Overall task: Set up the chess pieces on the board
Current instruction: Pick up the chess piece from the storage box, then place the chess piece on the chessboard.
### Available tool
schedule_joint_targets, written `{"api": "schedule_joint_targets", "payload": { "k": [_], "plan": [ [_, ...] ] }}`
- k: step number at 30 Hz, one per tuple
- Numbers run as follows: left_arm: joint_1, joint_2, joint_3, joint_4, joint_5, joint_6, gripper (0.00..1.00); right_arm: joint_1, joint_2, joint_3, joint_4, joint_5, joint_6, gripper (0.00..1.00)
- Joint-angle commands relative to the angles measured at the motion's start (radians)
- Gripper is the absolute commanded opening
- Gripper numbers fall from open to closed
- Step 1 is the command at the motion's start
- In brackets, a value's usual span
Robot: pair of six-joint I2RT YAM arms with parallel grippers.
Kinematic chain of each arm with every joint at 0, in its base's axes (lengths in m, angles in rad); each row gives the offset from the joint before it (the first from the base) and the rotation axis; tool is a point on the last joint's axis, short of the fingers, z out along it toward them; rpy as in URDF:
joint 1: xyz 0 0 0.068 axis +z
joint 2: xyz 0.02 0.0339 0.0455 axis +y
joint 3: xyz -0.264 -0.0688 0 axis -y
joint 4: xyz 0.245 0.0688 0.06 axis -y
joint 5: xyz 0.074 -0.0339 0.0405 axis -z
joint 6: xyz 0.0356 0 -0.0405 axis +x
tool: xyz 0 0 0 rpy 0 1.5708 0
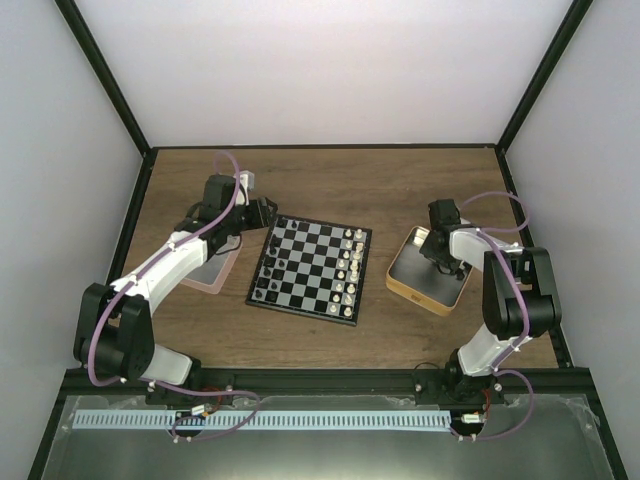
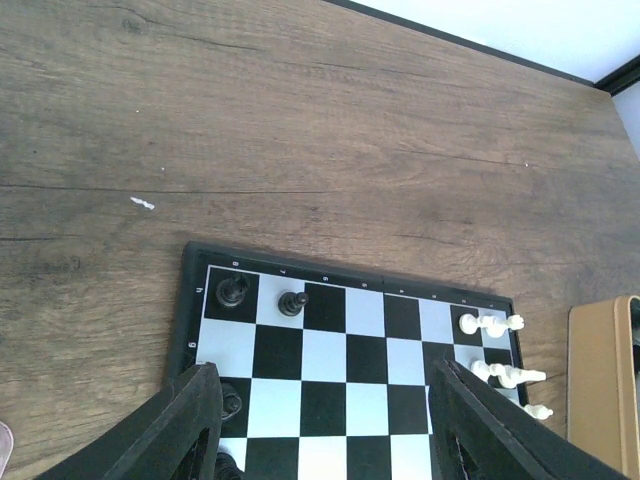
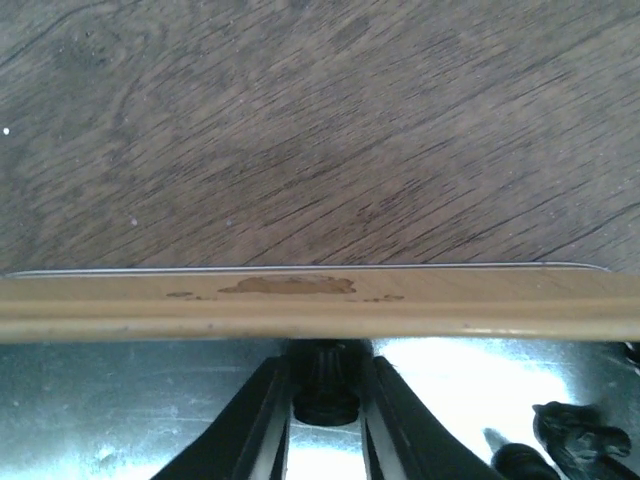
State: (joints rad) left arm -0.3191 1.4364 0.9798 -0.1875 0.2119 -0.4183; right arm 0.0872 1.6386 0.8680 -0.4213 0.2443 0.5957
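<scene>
The board [image 1: 300,262] lies mid-table. Black chess pieces [image 1: 267,288] stand along its left edge and white ones [image 1: 350,262] along its right. My left gripper [image 1: 262,212] hovers open over the board's far left corner. In the left wrist view its fingers [image 2: 190,420] straddle bare squares [image 2: 340,350], beyond them two black pieces [image 2: 233,290] in the corner. My right gripper [image 1: 432,240] reaches into the tan tray [image 1: 425,297]. In the right wrist view the right gripper [image 3: 326,362] is shut on a black chess piece [image 3: 326,395] against the tray wall [image 3: 300,300].
A pink-rimmed clear box [image 1: 212,275] sits under the left arm, left of the board. More black pieces [image 3: 580,435] lie on the tray's shiny floor to the right of the held one. White pieces [image 2: 490,324] line the board's right side in the left wrist view.
</scene>
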Motion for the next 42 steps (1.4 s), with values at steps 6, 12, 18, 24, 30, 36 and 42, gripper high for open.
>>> {"api": "schedule_joint_targets", "payload": {
  "k": [6, 12, 18, 24, 30, 36, 42],
  "plan": [
    [0.005, -0.018, -0.005, 0.035, 0.04, -0.005, 0.59, -0.001, -0.038, -0.02, 0.034, -0.021, -0.036, 0.1],
    [0.007, -0.045, -0.016, 0.098, 0.157, -0.023, 0.62, 0.048, -0.232, -0.039, 0.09, -0.164, -0.11, 0.1],
    [0.005, -0.07, -0.023, 0.18, 0.35, -0.111, 0.66, 0.113, -0.474, -0.088, 0.251, -0.517, -0.169, 0.1],
    [-0.005, -0.118, -0.092, 0.346, 0.548, -0.327, 0.72, 0.129, -0.585, -0.174, 0.526, -1.047, -0.143, 0.12],
    [-0.05, -0.139, -0.221, 0.791, 0.768, -0.731, 0.73, 0.184, -0.564, -0.224, 0.824, -1.351, -0.048, 0.15],
    [-0.139, -0.142, -0.18, 0.793, 0.803, -0.819, 0.74, 0.291, -0.511, -0.147, 0.78, -1.408, -0.173, 0.15],
    [-0.166, -0.156, -0.176, 0.804, 0.817, -0.864, 0.73, 0.346, -0.46, -0.079, 0.685, -1.406, -0.262, 0.15]
  ]
}}
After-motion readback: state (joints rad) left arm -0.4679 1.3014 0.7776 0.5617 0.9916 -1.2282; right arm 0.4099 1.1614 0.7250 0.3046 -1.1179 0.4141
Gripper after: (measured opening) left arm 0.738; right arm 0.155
